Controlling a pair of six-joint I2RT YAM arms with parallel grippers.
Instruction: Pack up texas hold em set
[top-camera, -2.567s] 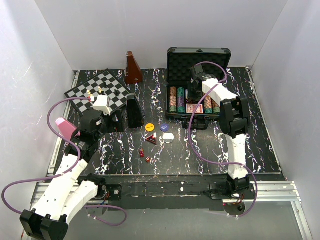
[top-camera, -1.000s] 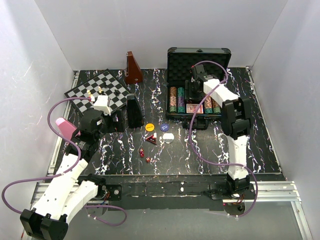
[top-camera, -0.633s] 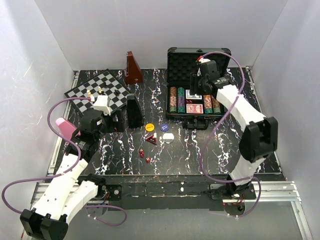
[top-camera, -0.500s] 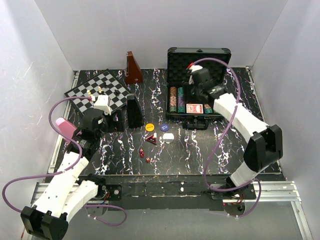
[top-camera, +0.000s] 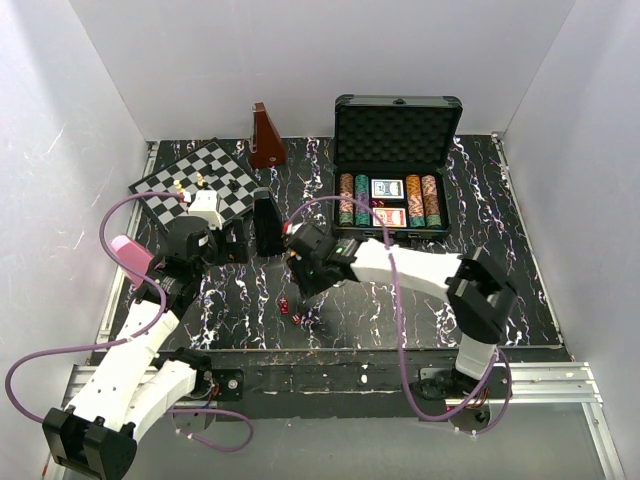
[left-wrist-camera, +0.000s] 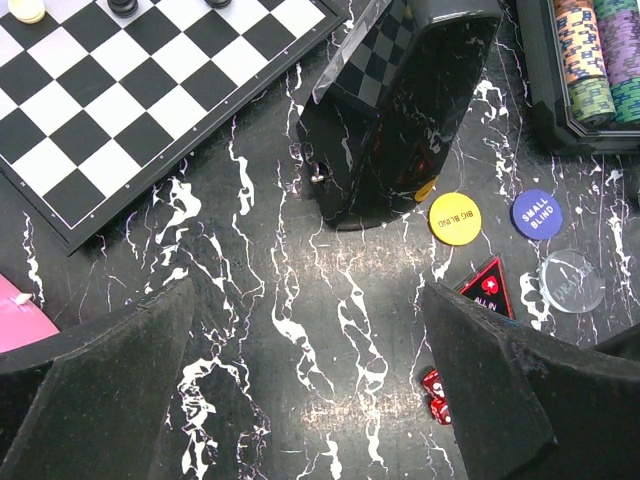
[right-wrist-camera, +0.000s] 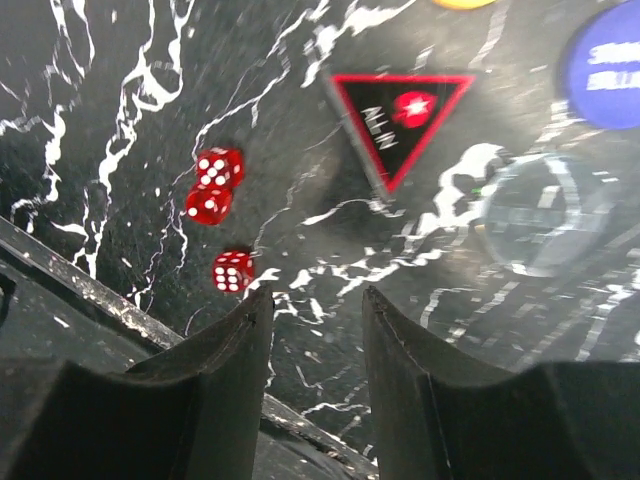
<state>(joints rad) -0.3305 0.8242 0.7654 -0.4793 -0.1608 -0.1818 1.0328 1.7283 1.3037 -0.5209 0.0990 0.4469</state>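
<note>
Texas hold em set (top-camera: 346, 198): open black case (top-camera: 397, 125) at the far right-centre of the marbled table (top-camera: 500, 250); loose pieces lie mid-table
Left gripper (left-wrist-camera: 310, 395): fingers spread wide, empty; chessboard (left-wrist-camera: 150, 90) just beyond
Red dice (right-wrist-camera: 213, 170): three, close together, near the front edge
Right gripper (right-wrist-camera: 315, 310): jaws narrowly apart, pinching nothing; just beside the dice
Buttons: yellow BIG BLIND (left-wrist-camera: 452, 217); blue SMALL BLIND (left-wrist-camera: 537, 213); clear DEALER (left-wrist-camera: 571, 281); black ALL IN triangle (left-wrist-camera: 490, 288)
Case interior: chip rows (top-camera: 431, 200) flank two card decks (top-camera: 386, 188)
</note>
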